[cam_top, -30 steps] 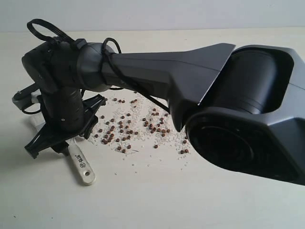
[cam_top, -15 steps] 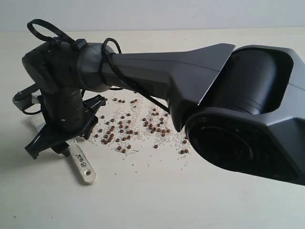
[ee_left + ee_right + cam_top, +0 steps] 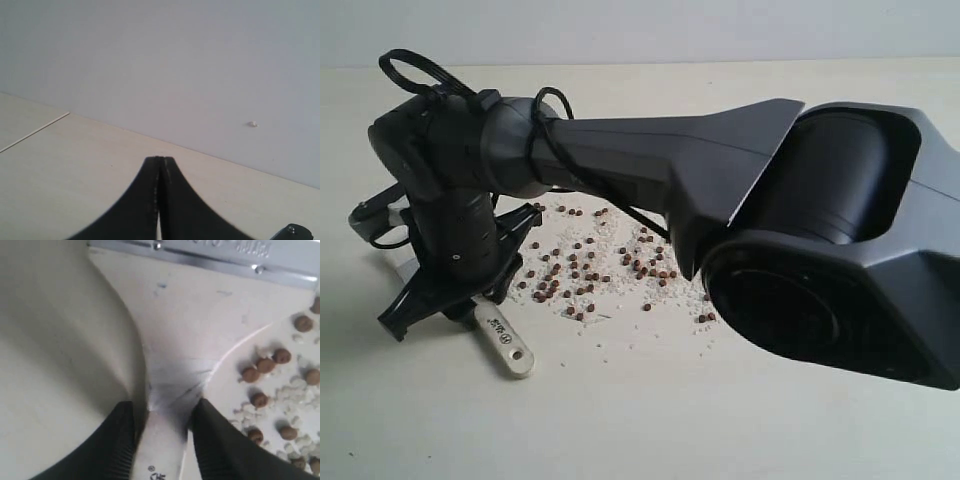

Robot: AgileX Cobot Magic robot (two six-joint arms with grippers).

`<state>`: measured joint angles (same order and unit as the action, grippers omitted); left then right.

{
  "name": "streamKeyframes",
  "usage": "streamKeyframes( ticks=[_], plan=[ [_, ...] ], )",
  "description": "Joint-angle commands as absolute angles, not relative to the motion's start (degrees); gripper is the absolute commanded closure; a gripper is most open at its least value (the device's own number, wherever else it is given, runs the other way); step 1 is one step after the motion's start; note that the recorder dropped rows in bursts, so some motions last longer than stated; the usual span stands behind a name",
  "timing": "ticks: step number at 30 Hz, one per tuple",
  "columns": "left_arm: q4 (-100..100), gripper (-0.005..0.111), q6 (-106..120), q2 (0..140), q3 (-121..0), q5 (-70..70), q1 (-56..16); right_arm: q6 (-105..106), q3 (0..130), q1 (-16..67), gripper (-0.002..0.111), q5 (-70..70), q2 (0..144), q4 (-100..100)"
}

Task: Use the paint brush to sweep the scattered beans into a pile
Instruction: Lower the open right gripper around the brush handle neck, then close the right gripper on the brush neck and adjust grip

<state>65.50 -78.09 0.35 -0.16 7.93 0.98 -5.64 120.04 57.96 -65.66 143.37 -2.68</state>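
- Paint brush point(image 3: 503, 333): wide and flat, showing a white handle with dark print, a small hole at its end and a silver metal band across the head. It is lying on the pale counter point(image 3: 720, 420) with the handle end pointing away from the beans. The right claw point(image 3: 164, 412) is pressing the narrow neck from both sides.
- Beans point(image 3: 588, 270): dozens of tiny round dark reddish-brown pellets. They are lying loosely scattered on the counter just beside the brush, mostly apart from one another and mixing with fine white crumbs point(image 3: 620, 300).
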Motion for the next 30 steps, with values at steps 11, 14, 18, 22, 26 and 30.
streamKeyframes(
  ticks=[11, 14, 18, 22, 26, 30],
  plan=[
    [65.19, 0.107, -78.18, 0.0, 0.0, 8.29, 0.66, 0.0, 119.87, 57.98, 0.108, -69.96, 140.98, 0.0],
    [65.19, 0.107, -78.18, 0.0, 0.0, 8.29, 0.66, -0.42, 119.87, 57.98, 0.108, -69.96, 138.63, 1.62],
    [65.19, 0.107, -78.18, 0.0, 0.0, 8.29, 0.66, -1.29, 119.87, 57.98, 0.108, -69.96, 134.99, 2.18],
    [65.19, 0.107, -78.18, 0.0, 0.0, 8.29, 0.66, -2.08, 119.76, 57.98, 0.108, -69.96, 131.93, 2.42],
    [65.19, 0.107, -78.18, 0.0, 0.0, 8.29, 0.66, -2.07, 119.76, 57.98, 0.108, -69.96, 130.62, 3.21],
    [65.19, 0.107, -78.18, 0.0, 0.0, 8.29, 0.66, -2.07, 119.76, 57.98, 0.108, -69.96, 130.52, 2.97]
  ],
)
